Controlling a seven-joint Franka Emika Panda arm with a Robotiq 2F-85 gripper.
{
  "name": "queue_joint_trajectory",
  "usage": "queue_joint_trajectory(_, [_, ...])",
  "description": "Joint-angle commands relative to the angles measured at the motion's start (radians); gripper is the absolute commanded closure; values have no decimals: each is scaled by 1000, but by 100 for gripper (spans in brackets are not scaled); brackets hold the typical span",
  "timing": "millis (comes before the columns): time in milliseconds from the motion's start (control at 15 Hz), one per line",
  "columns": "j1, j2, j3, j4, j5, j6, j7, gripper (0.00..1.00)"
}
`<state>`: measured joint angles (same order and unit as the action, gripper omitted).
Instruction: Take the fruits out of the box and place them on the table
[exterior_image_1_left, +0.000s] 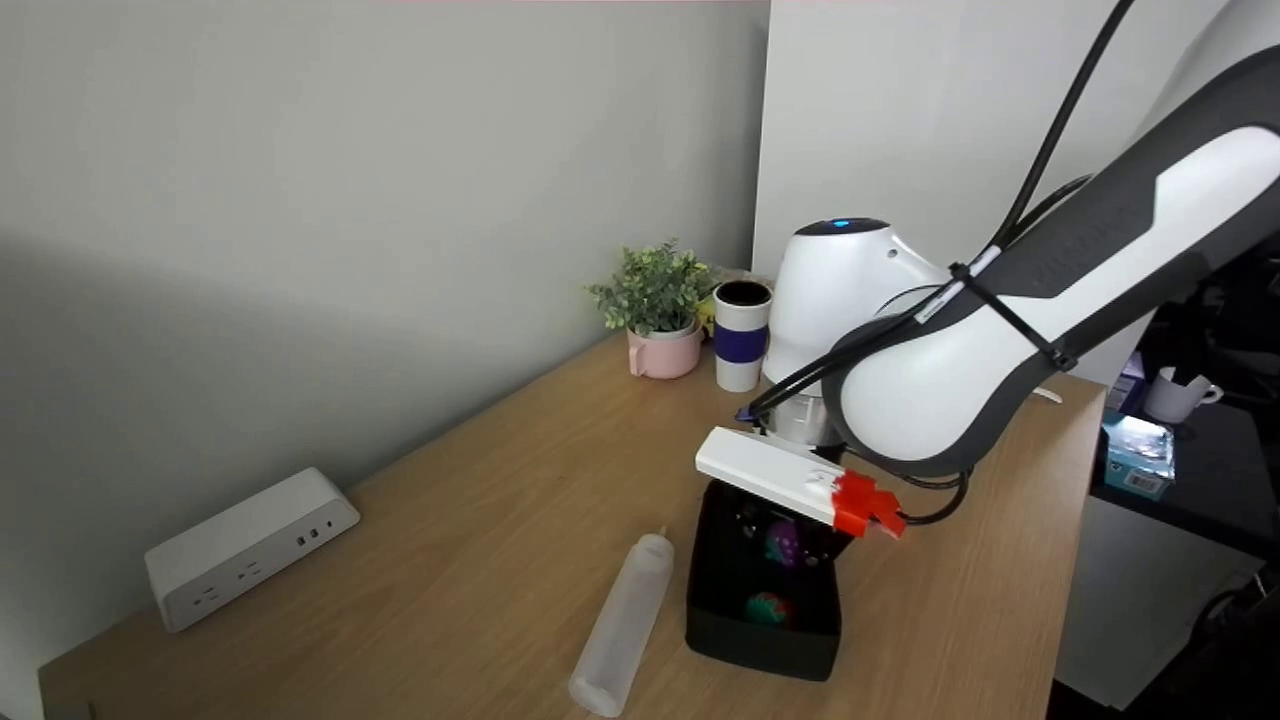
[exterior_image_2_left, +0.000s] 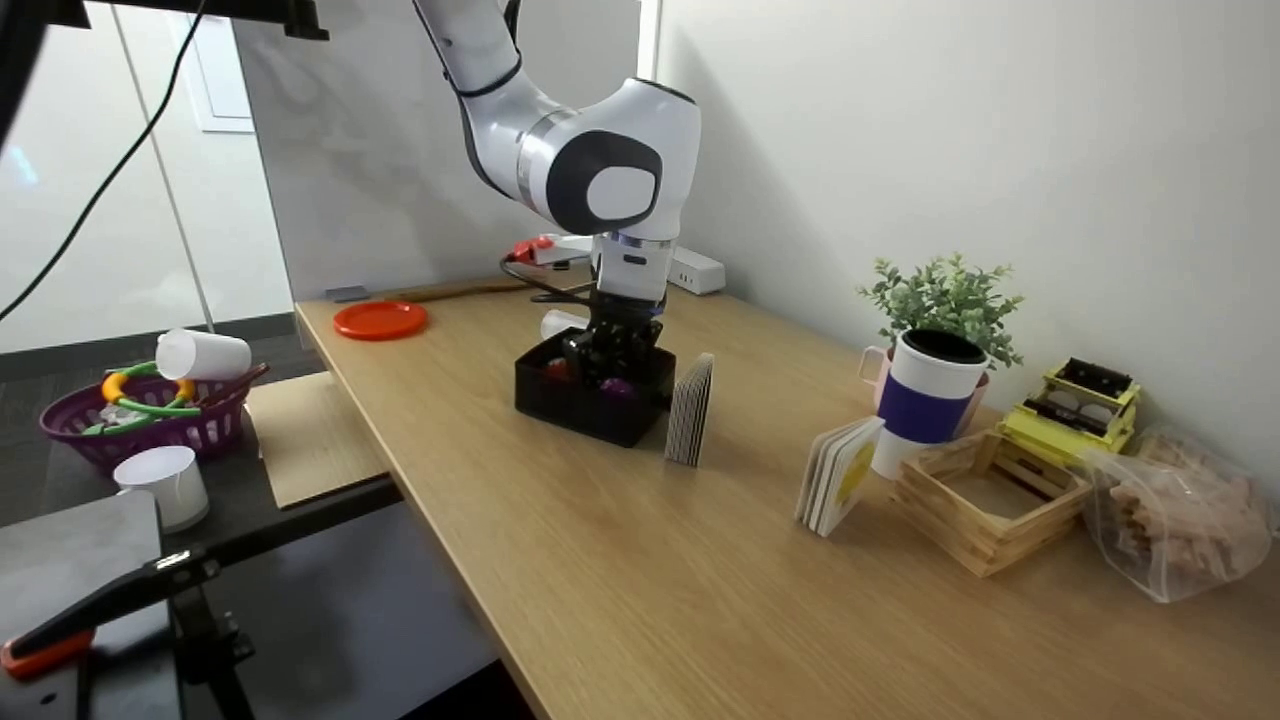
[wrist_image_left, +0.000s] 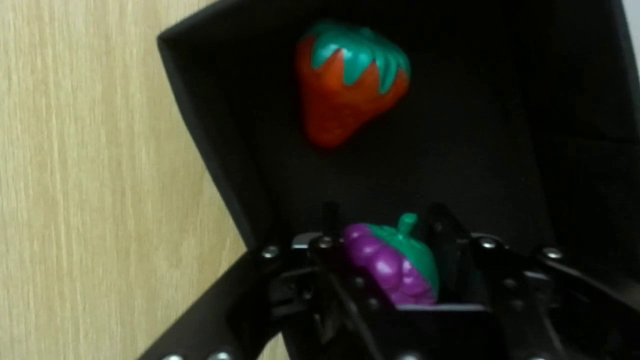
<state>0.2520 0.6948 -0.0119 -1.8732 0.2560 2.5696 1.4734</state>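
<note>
The black box (exterior_image_1_left: 765, 650) rests on the wood-grain table (exterior_image_1_left: 480, 560), with two toy fruits inside. A red strawberry with a green cap (wrist_image_left: 332, 105) lies on the box floor near a corner. Lower in the wrist view, a purple grape bunch with a green top and stem (wrist_image_left: 390, 270) sits between my fingers. My gripper (wrist_image_left: 386, 217) reaches down into the box and is shut on the grape bunch. Both exterior views show the arm over the box; in an exterior view, purple (exterior_image_2_left: 616, 388) shows just below the black gripper. The underside of the bunch is hidden.
A translucent bottle (exterior_image_1_left: 625, 625) lies close beside the box. A stack of cards (exterior_image_2_left: 690, 410) stands next to the box, and another (exterior_image_2_left: 840, 475) stands farther off. Beyond are a tumbler (exterior_image_2_left: 930, 400) and a wooden crate (exterior_image_2_left: 985, 500). A red plate (exterior_image_2_left: 380, 320) lies near the table edge.
</note>
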Motion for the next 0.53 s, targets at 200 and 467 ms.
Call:
queue_joint_trajectory(200, [14,26,-11,34,-45,-5,21,79])
queue_joint_trajectory(467, [61,-41,-54,-30,-113,50,65,79])
